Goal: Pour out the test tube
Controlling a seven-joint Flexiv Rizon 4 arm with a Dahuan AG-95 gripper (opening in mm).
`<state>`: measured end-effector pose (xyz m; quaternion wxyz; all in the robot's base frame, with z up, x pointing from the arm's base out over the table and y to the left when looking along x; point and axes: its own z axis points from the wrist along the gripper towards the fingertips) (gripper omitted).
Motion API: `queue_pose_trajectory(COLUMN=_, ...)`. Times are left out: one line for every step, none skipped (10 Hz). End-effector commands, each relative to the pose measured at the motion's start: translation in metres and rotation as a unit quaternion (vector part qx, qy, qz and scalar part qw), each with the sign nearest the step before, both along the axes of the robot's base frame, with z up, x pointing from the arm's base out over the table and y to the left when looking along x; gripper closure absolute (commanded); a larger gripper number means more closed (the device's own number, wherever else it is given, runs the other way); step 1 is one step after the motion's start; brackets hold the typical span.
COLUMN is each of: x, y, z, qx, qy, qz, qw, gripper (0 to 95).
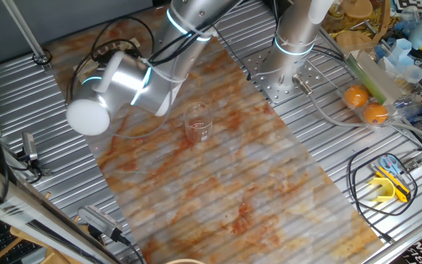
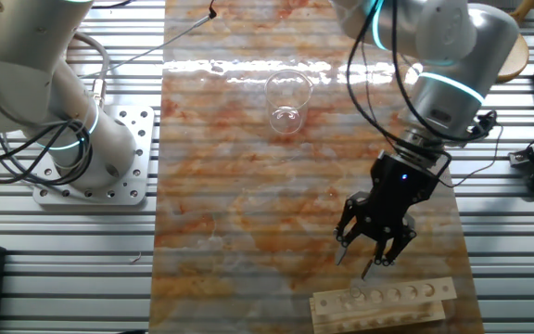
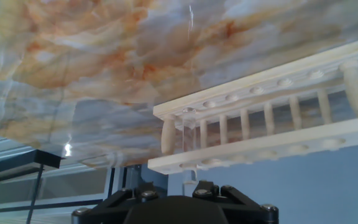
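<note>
The test tube [image 3: 188,138] is a slim clear tube standing upright in the leftmost hole of the pale wooden rack [image 3: 272,118]. In the other fixed view that rack [image 2: 385,302] lies at the near edge of the marbled mat. My gripper [image 2: 364,262] hangs just above and slightly behind the rack's left end. Its fingers are spread open with nothing between them and touch neither rack nor tube. The hand view shows only the dark hand body at the bottom, with the tube straight ahead. In one fixed view my own arm [image 1: 123,81] hides the gripper and the rack.
A clear glass beaker [image 2: 286,100] [image 1: 198,122] stands upright on the marbled mat [image 2: 248,186], well away from the rack. A second arm's base [image 2: 91,148] is bolted beside the mat. Oranges [image 1: 365,104], blue-handled scissors [image 1: 390,183] and cables lie on the ribbed metal table.
</note>
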<state>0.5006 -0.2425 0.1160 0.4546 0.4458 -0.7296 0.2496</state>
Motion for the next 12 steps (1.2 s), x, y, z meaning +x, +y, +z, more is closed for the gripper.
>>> queue_pose_trajectory(x=-0.003, y=-0.001, z=0.001, qx=-0.007, qy=0.001, qz=0.008, qw=0.9999, gripper=57.0)
queue_pose_trajectory(x=-0.003, y=-0.001, z=0.001, qx=-0.008, qy=0.003, qz=0.009, qw=0.9999, gripper=57.0)
queue_pose_trajectory(x=-0.003, y=-0.001, z=0.001, qx=-0.015, qy=0.010, qz=0.012, qw=0.9998, gripper=57.0)
queue_pose_trajectory(x=-0.003, y=-0.001, z=0.001, qx=-0.026, qy=0.017, qz=0.014, qw=0.9994, gripper=57.0)
queue_pose_trajectory(x=-0.003, y=-0.001, z=0.001, qx=-0.031, qy=0.020, qz=0.016, qw=0.9992, gripper=57.0)
queue_pose_trajectory(x=-0.003, y=-0.001, z=0.001, qx=-0.041, qy=0.025, qz=0.019, qw=0.9986, gripper=57.0)
queue_pose_trajectory(x=-0.003, y=-0.001, z=0.001, qx=-0.051, qy=0.027, qz=0.021, qw=0.9981, gripper=57.0)
queue_pose_trajectory(x=-0.003, y=-0.001, z=0.001, qx=-0.055, qy=0.023, qz=0.022, qw=0.9980, gripper=57.0)
queue_pose_trajectory(x=-0.004, y=-0.003, z=0.001, qx=-0.056, qy=0.020, qz=0.022, qw=0.9980, gripper=57.0)
queue_pose_trajectory(x=-0.005, y=-0.007, z=0.002, qx=-0.056, qy=0.022, qz=0.023, qw=0.9979, gripper=57.0)
queue_pose_trajectory(x=-0.006, y=-0.014, z=0.003, qx=-0.062, qy=0.024, qz=0.028, qw=0.9974, gripper=57.0)
queue_pose_trajectory(x=-0.006, y=-0.014, z=0.003, qx=-0.063, qy=0.023, qz=0.028, qw=0.9973, gripper=57.0)
